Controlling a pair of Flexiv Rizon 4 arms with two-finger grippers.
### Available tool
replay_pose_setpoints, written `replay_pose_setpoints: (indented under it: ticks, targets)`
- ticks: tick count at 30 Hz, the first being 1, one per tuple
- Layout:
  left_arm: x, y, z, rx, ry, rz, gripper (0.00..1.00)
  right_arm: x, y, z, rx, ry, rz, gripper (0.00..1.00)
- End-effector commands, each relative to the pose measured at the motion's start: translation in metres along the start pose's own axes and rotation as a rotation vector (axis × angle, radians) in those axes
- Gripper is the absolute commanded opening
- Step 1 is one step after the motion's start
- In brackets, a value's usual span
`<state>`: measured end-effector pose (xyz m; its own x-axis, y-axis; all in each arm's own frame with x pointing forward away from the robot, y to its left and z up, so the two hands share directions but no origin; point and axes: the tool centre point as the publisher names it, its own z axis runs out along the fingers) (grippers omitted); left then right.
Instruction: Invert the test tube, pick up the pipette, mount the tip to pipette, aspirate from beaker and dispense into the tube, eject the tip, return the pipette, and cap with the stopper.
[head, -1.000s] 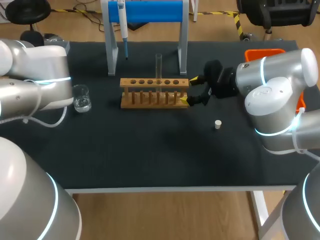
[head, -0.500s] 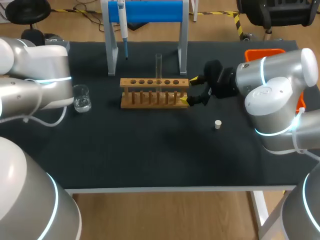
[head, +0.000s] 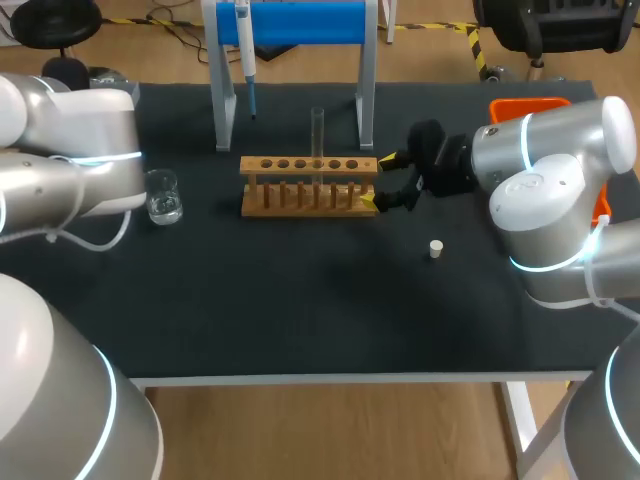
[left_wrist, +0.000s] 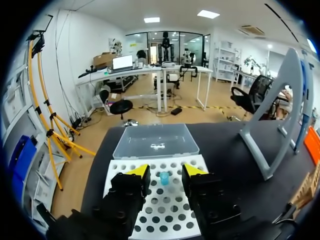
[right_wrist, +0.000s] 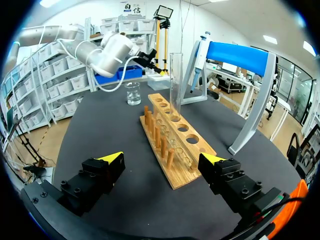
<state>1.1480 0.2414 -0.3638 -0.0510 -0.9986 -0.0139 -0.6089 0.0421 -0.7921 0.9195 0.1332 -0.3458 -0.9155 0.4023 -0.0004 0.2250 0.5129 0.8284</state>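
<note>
Reach decides the coming move. With the test tube (head: 317, 135) standing upright in the wooden rack (head: 300, 190), I judge the blue tip to be next. The pipette hangs from the left end of the blue-topped stand (head: 300, 22) at the far side of the surface (head: 300, 310), with its long axis vertical, white head up and dark shaft pointing down. The right gripper (head: 376, 180) sits at the rack's right end with its fingers spread wide around that end and nothing in hold. From there the pipette lies beyond the rack and across toward the left, past the tube. The left gripper (left_wrist: 165, 171) is also open and empty, poised over the white perforated tip box (left_wrist: 150, 215) with a single blue tip (left_wrist: 164, 178) just ahead between its fingers, and the stand's grey leg rises off to one side. The left arm comes in on the pipette's side, so it looks the nearer, though its gripper is hidden in the head view. The beaker (head: 163, 195) stands left of the rack, and the stopper (head: 435, 248) lies alone near the right arm.
</note>
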Motion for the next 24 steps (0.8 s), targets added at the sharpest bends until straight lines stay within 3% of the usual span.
replay_pose_setpoints:
  ticks: [1,3,7,10,11,24]
  targets:
    - [-0.0006,-0.0016,0.0035,-0.006,0.000,0.001,0.39,-0.0005,0.0004,-0.0015,0.003,0.003,0.000,1.00]
    - [-0.0007,-0.0015,0.0036,-0.006,0.000,0.000,0.38,-0.0005,0.0004,-0.0015,0.003,0.003,0.000,1.00]
    - [-0.0014,-0.0009,0.0045,-0.008,0.000,-0.002,0.24,-0.0005,0.0004,-0.0015,0.003,0.003,0.000,1.00]
    - [-0.0014,-0.0006,0.0046,-0.010,0.001,-0.002,0.11,-0.0005,0.0004,-0.0015,0.003,0.003,0.000,1.00]
    - [-0.0015,-0.0005,0.0047,-0.011,0.000,-0.002,0.00,-0.0005,0.0004,-0.0015,0.003,0.003,0.000,1.00]
    - [-0.0014,0.0004,0.0032,-0.013,-0.002,-0.006,0.00,-0.0005,0.0004,-0.0015,0.003,0.003,0.000,1.00]
